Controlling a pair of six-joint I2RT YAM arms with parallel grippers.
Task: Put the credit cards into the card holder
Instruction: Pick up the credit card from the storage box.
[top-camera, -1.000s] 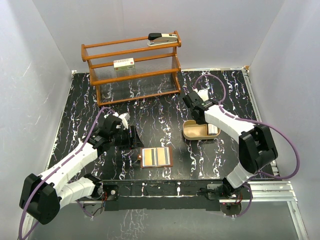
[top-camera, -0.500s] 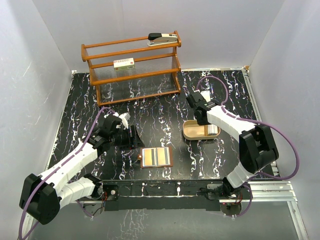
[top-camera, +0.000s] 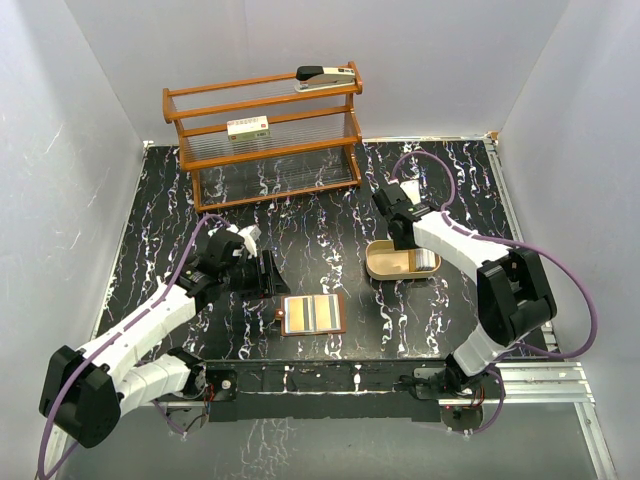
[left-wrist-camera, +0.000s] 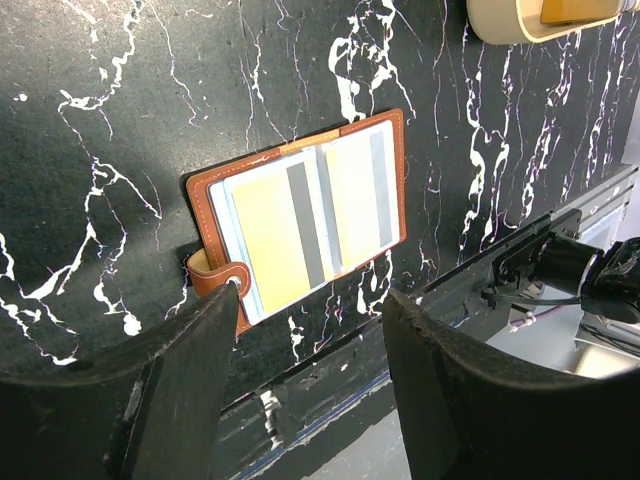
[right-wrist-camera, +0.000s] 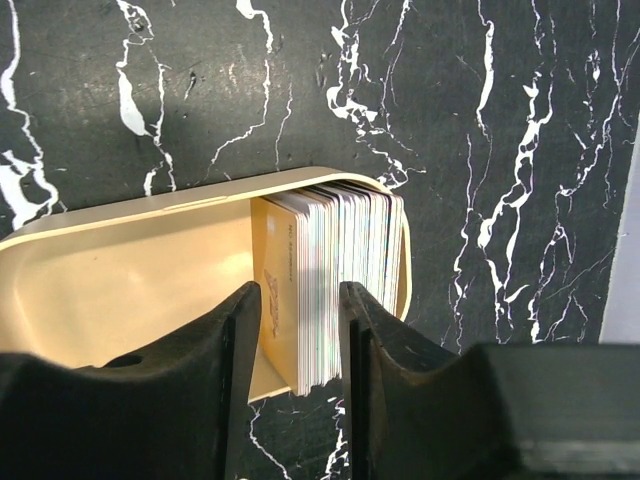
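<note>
Top view: the open card holder (top-camera: 313, 313) lies at lower centre. The left gripper (top-camera: 267, 275), just to its upper left, has its jaws spread. The right gripper (top-camera: 399, 238) hangs over the tan tray (top-camera: 376, 268).

Left wrist: the holder's pockets show cards.

Right wrist: the jaws are parted over the front credit cards (right-wrist-camera: 340, 250), which stand stacked in the tray's right end; contact is unclear.

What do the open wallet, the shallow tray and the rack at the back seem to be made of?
The wallet looks like brown leather, or imitation: stitched edge, soft sheen. The tray seems matte cream plastic, judging by its smooth moulded rounded rim, though coated metal is possible. The rack looks like varnished wood, with glossy orange-brown rails.
</note>
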